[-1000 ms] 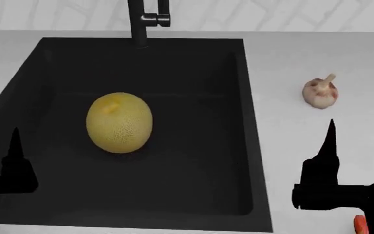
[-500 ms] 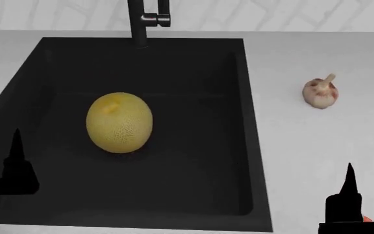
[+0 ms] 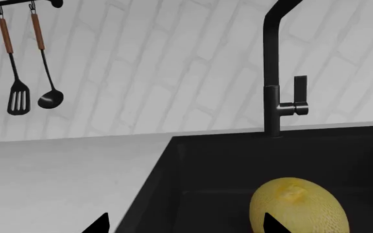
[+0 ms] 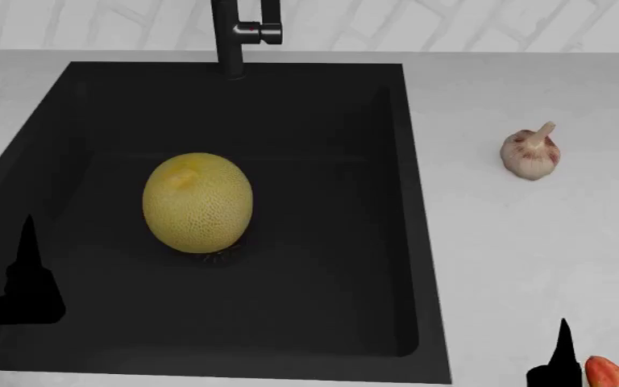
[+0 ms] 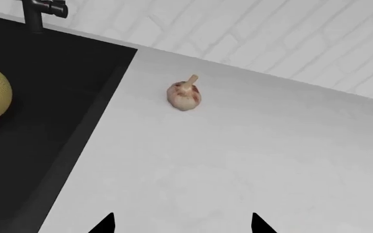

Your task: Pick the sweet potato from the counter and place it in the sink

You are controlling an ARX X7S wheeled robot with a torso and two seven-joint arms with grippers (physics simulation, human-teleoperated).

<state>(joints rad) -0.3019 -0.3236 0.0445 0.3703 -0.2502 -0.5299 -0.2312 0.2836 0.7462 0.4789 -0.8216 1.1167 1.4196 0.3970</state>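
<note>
The white counter (image 4: 525, 234) carries a garlic bulb (image 4: 531, 153) and, at its near edge, the sweet potato (image 4: 608, 373).

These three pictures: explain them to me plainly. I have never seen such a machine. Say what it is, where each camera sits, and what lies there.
It is a simulated two-armed robot. One camera looks down from its head; the other two ride near each gripper.

A black sink holds a yellow melon. A garlic bulb lies on the white counter; the orange sweet potato peeks in at the head view's bottom edge.

The left gripper and right gripper show spread fingertips and hold nothing.
</note>
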